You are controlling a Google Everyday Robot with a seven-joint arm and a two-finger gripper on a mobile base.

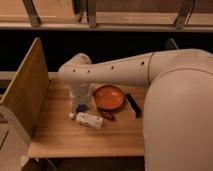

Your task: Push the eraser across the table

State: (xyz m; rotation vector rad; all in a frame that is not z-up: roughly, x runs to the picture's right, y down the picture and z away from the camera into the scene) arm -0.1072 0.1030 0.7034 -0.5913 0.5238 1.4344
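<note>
The eraser (pixel 133 105) is a slim black bar lying on the wooden table (pixel 75 137), just right of the orange bowl (pixel 109 96). My white arm reaches in from the right, bends at the far left and points down. The gripper (pixel 80 99) hangs at its end, high over the table left of the bowl, well above a flat blue piece (pixel 81 107). It is well apart from the eraser, with the bowl between them.
A white bottle with a label (pixel 90 120) lies on its side in front of the blue piece. A small dark red item (pixel 106 114) lies at the bowl's front edge. An upright wooden side panel (pixel 27 90) bounds the table's left side. My arm's large white body (pixel 175 115) covers the right part.
</note>
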